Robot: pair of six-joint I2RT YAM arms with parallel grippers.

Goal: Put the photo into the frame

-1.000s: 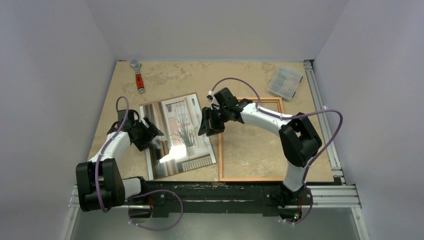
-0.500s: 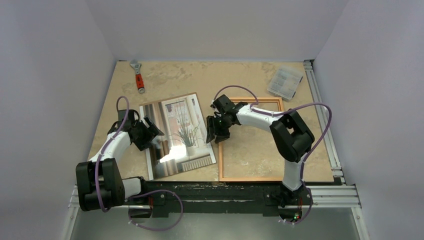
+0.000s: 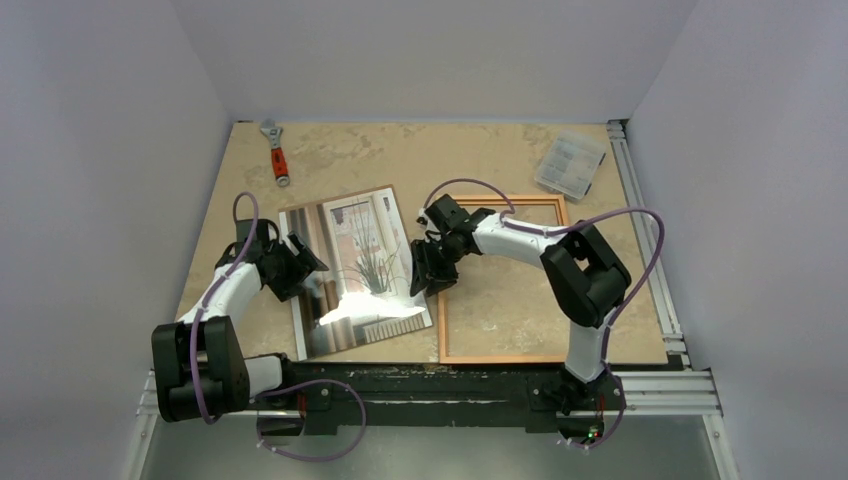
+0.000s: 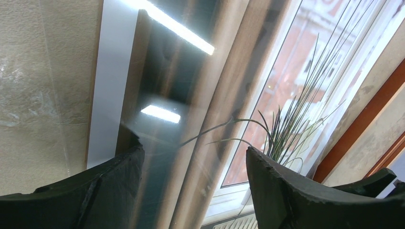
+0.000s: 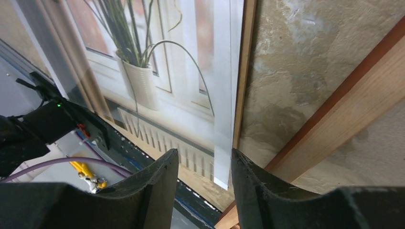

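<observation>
Over the bench, top view: the photo [image 3: 355,265] lies flat, picture side up, just left of the frame [image 3: 500,357]. Its long axis runs near-to-far, slightly skewed against the frame's.
Right claw [image 3: 430,270], top view: at the photo's frame-side long edge, with the frame directly to its right. This arm is the nearer one to the frame.
Left claw [image 3: 300,262], top view: at the opposite long edge.
Left wrist view: the left claw [image 4: 191,191] is spread wide with nothing between its fingers. The photo [image 4: 267,95] lies beneath, and the frame [image 4: 356,129] rail is at far right.
Right wrist view: the right claw [image 5: 203,191] is partly open, astride the photo [image 5: 143,71] edge, with one finger over the print and the other over bare bench [image 5: 296,71]. Nothing looks pinched, and the frame [image 5: 344,107] rail runs just beside it.
Coming move: probably a rightward carry, squaring the skew.
</observation>
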